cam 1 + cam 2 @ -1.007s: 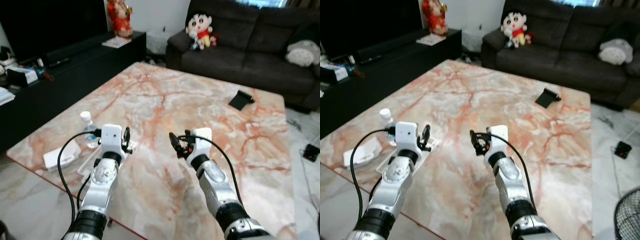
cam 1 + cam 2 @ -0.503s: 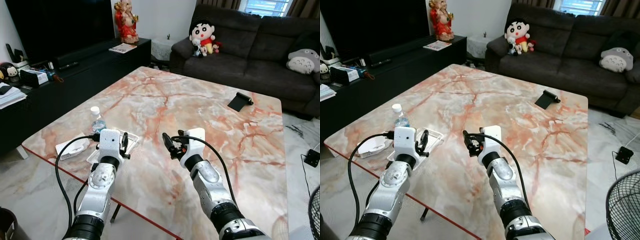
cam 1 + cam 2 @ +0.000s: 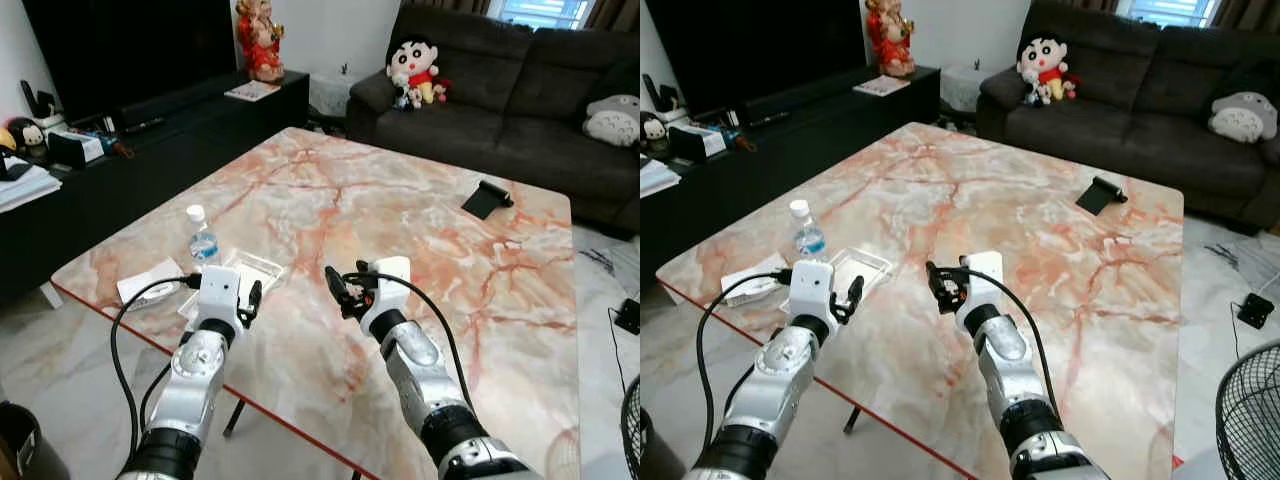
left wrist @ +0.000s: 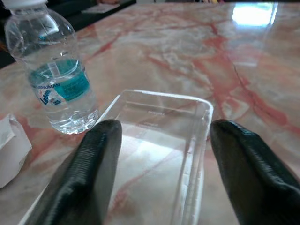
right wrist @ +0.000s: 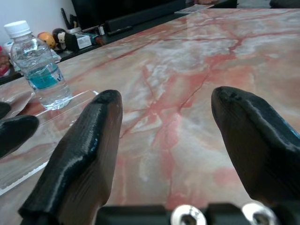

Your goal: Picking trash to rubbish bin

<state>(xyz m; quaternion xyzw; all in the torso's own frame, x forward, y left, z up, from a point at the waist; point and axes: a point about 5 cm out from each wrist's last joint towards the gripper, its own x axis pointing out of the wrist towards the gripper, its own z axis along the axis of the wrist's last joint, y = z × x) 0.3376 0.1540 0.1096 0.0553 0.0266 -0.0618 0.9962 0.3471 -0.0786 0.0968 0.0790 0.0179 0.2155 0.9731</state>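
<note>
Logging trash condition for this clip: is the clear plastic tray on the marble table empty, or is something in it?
Empty. In the left wrist view the clear tray shows only the marble through its bottom.

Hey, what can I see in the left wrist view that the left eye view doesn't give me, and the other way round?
The left wrist view alone gives the bottle's blue label with its print, the water level, and the left hand open just over the clear plastic tray. The left eye view alone gives the whole marble table, the right hand held above it, the black phone stand, the sofa with its plush toys, and the TV cabinet. Both give the water bottle, tray, white paper and tabletop.
</note>
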